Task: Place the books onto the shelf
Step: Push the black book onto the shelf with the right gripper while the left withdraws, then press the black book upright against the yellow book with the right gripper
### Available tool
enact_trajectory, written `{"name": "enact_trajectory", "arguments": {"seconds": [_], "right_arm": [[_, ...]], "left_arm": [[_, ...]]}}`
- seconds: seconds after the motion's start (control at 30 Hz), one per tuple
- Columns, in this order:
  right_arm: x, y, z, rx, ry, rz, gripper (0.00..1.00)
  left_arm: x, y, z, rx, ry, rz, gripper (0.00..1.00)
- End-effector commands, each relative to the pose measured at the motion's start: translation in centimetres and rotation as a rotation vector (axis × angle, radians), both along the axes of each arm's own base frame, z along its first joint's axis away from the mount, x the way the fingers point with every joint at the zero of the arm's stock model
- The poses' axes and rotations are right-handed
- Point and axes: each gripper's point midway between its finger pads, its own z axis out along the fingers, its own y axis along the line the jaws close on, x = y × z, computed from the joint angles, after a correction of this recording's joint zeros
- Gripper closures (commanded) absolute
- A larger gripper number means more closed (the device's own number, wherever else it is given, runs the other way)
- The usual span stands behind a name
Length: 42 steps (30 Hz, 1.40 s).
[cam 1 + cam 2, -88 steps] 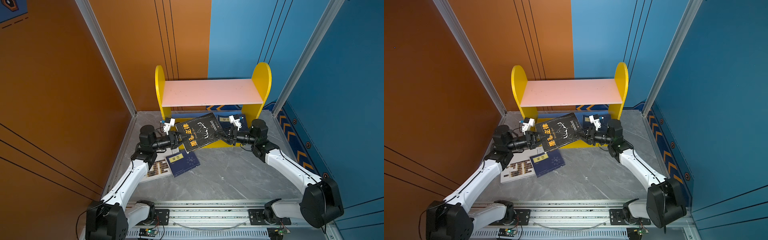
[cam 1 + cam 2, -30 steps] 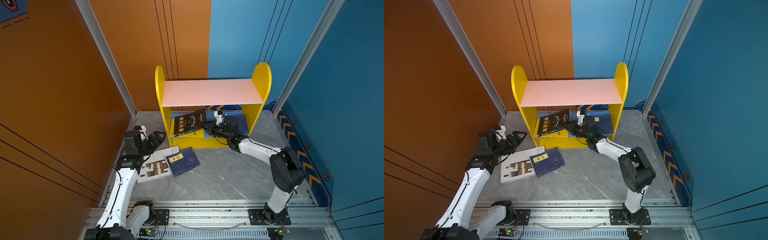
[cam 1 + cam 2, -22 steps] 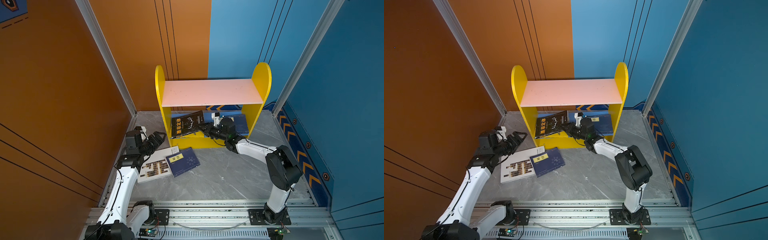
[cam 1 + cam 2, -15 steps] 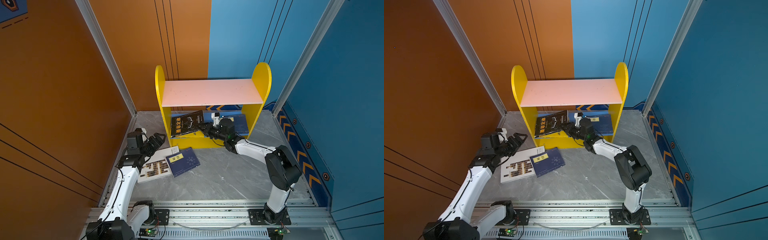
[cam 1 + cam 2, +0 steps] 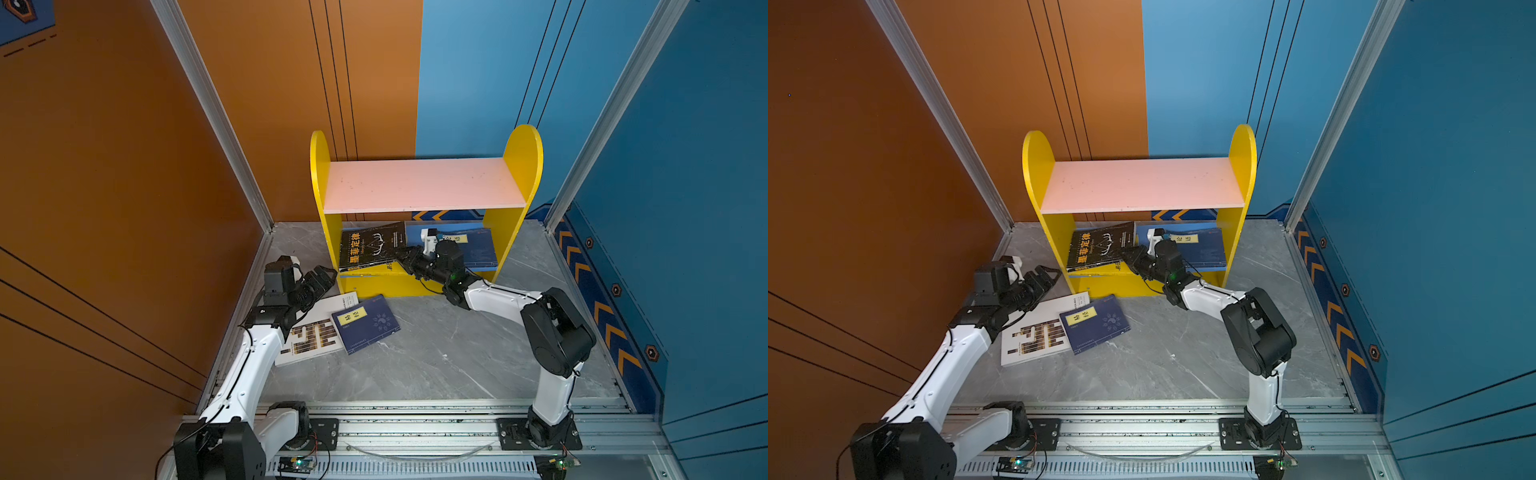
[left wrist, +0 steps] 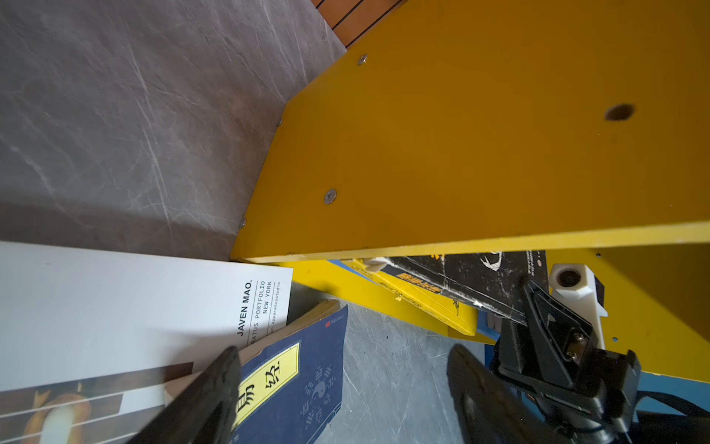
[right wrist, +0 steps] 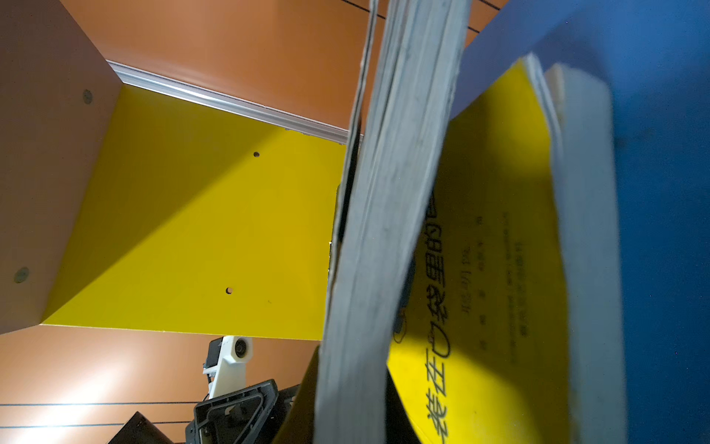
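The shelf stands at the back, its pink upper board bare. My right gripper reaches into the lower tier, shut on the corner of the black book, which rests tilted on a yellow book. A navy book lies on the right of that tier. On the floor, a navy book overlaps the larger white book. My left gripper hangs open just above them, by the shelf's left panel. Nothing is between its fingers.
Orange wall panels stand close on the left and blue ones on the right. The shelf's yellow side panel is right beside my left gripper. Grey marble floor stretches in front of the shelf, and a metal rail runs along the near edge.
Both grippers held the black book before the shelf; the left let go and drew back. In the last second the right shifted the book slightly leftward inside the lower tier.
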Motion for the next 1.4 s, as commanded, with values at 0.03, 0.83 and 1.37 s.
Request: {"name": "enact_trajectory", "arguments": {"seconds": [0.03, 0.83, 1.37], "right_arm": [[-0.4, 0.3, 1.9, 0.04, -0.061, -0.007, 0.98], [-2.1, 1.7, 0.4, -0.005, -0.053, -0.017, 0.94], [-2.2, -2.3, 0.6, -0.298, -0.052, -0.095, 0.41]], "left_arm": [[1.0, 0.1, -0.3, 0.036, -0.032, 0.015, 0.15], [3.4, 0.2, -6.4, 0.177, 0.09, 0.165, 0.15], [1.7, 2.1, -8.8, 0.218, 0.168, 0.24, 0.15]]}}
